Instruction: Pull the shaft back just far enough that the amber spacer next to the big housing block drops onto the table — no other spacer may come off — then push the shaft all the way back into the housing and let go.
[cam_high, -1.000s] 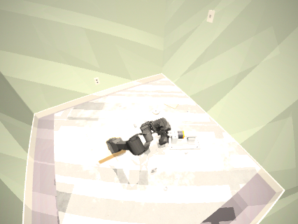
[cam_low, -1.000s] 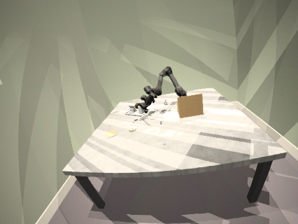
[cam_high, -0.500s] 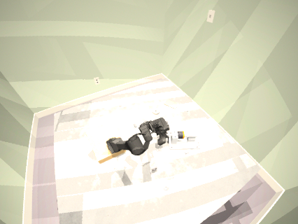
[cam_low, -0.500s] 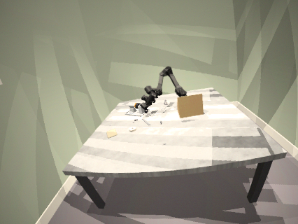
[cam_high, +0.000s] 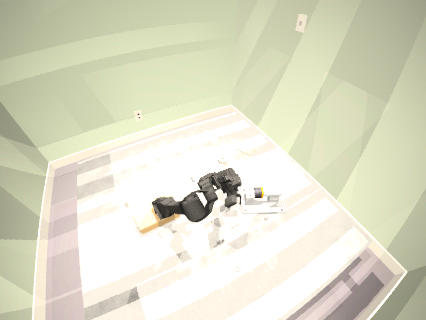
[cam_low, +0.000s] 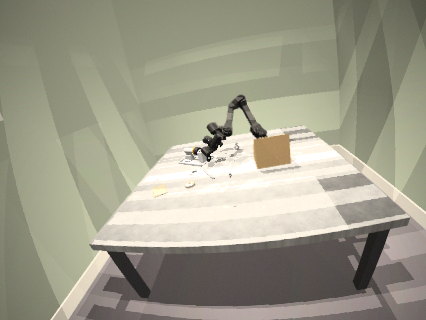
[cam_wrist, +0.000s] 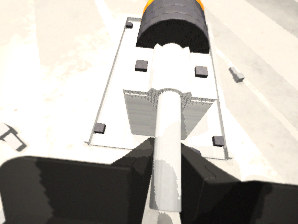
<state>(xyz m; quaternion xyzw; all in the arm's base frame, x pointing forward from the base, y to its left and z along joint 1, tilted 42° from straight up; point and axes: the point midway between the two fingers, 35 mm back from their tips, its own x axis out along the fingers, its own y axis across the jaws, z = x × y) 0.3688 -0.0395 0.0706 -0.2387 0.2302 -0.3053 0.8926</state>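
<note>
My gripper (cam_wrist: 162, 144) is shut on the pale shaft (cam_wrist: 168, 122), near its free end. The shaft runs from the fingers into a white support block (cam_wrist: 171, 70) on a bolted base plate (cam_wrist: 109, 107) (cam_high: 265, 210). Beyond that block, a dark spacer sits on the shaft line. The amber spacer (cam_wrist: 202, 5) (cam_high: 262, 192) (cam_low: 194, 150) shows at its far side, still in line with it. In the wrist view it is mostly cut off by the top edge. The big housing block is out of the wrist view and washed out in the top view.
A cardboard box (cam_low: 272, 151) stands beside the arm's base. A yellow note (cam_low: 160, 190) and a small pale ring (cam_low: 190, 184) lie on the table. A small grey piece (cam_wrist: 236, 75) lies right of the base plate, and a dark-outlined item (cam_wrist: 11, 137) lies left of it.
</note>
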